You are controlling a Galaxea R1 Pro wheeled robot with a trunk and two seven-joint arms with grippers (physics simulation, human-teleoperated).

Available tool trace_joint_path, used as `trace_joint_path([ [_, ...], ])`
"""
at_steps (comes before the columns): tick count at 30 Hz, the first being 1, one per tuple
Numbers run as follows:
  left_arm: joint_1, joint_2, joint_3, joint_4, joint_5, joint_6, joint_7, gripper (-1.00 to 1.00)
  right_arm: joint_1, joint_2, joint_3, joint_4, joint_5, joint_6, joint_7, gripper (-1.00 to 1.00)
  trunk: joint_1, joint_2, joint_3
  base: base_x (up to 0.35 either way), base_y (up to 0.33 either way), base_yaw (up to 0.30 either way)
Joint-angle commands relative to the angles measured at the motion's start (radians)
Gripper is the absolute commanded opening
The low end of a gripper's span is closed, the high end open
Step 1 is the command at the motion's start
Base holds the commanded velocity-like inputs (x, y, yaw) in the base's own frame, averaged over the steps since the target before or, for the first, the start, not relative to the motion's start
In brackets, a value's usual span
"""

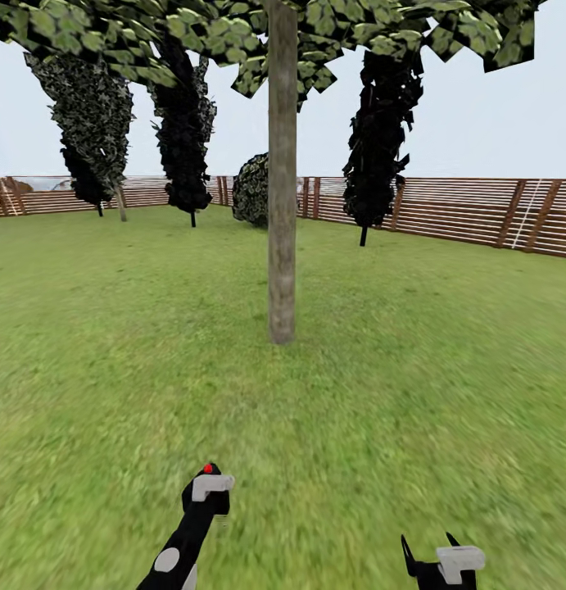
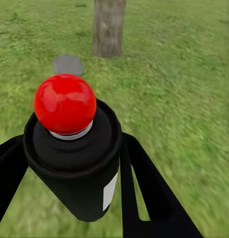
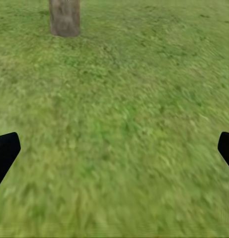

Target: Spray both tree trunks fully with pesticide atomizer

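Observation:
One tree trunk [image 1: 282, 205] rises straight ahead of me on the lawn, grey-brown and bare, under a blocky green canopy [image 1: 258, 37]. My left gripper [image 1: 207, 482] is shut on the pesticide atomizer [image 2: 74, 163], a black bottle with a red ball top [image 2: 64, 103]. The bottle's red top points toward the trunk [image 2: 109, 27], which stands a few arm lengths beyond. Low at the right, my right gripper [image 1: 428, 545] hangs open over bare grass. In the right wrist view its fingers [image 3: 5, 153] sit far apart, with the trunk base [image 3: 64, 17] ahead.
A grey patch shows just beyond the bottle's red top in the left wrist view. Dark narrow conifers [image 1: 184, 123] [image 1: 379, 123] and a round bush [image 1: 251, 188] stand before the brown slat fence [image 1: 479, 211]. A thin pale trunk [image 1: 121, 203] shows far back left. Open lawn surrounds me.

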Motion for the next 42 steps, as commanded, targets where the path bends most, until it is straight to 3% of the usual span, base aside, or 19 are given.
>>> trace_joint_path([
  [1,-0.001,-0.002,0.008,0.000,-0.009,-0.003,-0.007,-1.00,-0.001,-0.001,0.007,0.001,-0.005,-0.003,-0.003,1.00,0.001,-0.001,-0.002,0.350,0.000,0.000],
  [42,-0.001,-0.002,0.009,0.005,-0.011,-0.004,-0.008,-1.00,-0.001,0.000,0.007,0.001,-0.005,-0.005,-0.005,1.00,0.001,-0.001,-0.002,0.341,-0.021,0.000],
])
